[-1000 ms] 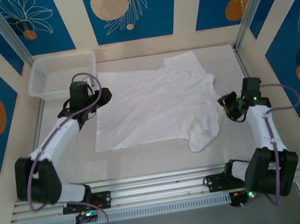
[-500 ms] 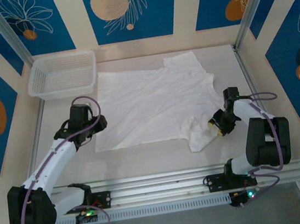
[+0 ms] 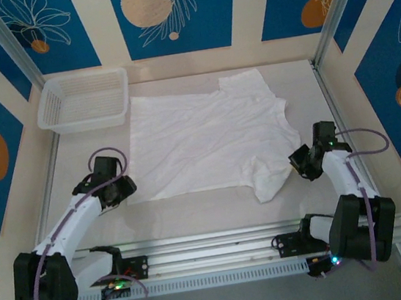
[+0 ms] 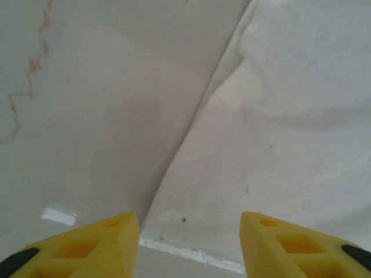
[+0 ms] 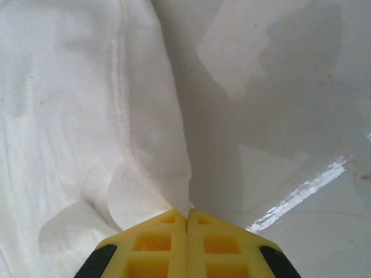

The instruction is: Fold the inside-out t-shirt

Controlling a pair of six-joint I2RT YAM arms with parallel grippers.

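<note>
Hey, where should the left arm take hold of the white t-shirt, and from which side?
I'd grip the t-shirt at its near left hem corner, coming from the bare table on the left. That edge lies flat and free just ahead of the left gripper, whose jaws stand open.

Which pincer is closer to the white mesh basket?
Left. The left pincer is on the basket's near side; the right pincer is across the table, shut on the t-shirt.
</note>
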